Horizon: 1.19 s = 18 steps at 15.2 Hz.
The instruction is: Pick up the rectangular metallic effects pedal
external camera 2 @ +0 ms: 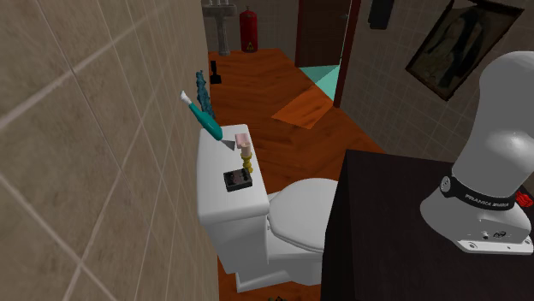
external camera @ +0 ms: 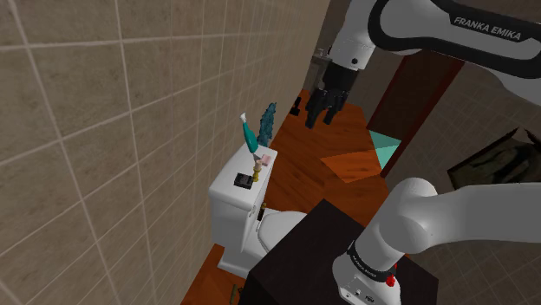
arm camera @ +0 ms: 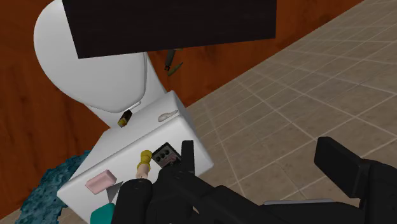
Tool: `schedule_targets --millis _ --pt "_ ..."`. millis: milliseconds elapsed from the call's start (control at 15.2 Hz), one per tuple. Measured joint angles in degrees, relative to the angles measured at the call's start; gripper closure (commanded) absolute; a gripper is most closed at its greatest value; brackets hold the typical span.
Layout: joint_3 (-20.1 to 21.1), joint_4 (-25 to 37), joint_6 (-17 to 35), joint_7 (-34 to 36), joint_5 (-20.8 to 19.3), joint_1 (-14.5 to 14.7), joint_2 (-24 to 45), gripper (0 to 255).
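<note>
Carrier: white toilet tank lid (external camera 2: pixel 214 171), flat, backed against the tiled wall (external camera 2: pixel 94 128). 4 items on it, in a loose row along its length.

- End nearer the second exterior camera: small dark rectangular pedal (external camera 2: pixel 237 179), lying flat near the lid's front edge. Small round marks on its top face in the wrist view.
- Just beside it: short yellow-gold bottle-like piece (external camera 2: pixel 246 159), upright.
- Next along: pink block (external camera 2: pixel 242 139), flat, near the gold piece.
- Far end: teal object (external camera 2: pixel 208 121), tilted, white tip raised.

Bare white lid between pedal and wall.
</note>
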Motion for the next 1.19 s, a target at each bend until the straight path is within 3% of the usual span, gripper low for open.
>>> schedule_targets --millis 396,1188 --pt "-3.0 -2.7 5.3 -7.3 -2.5 0.6 4.6 0" --pt "-10.8 -1.4 21.9 -28.7 -8.1 2.0 27.8 0"
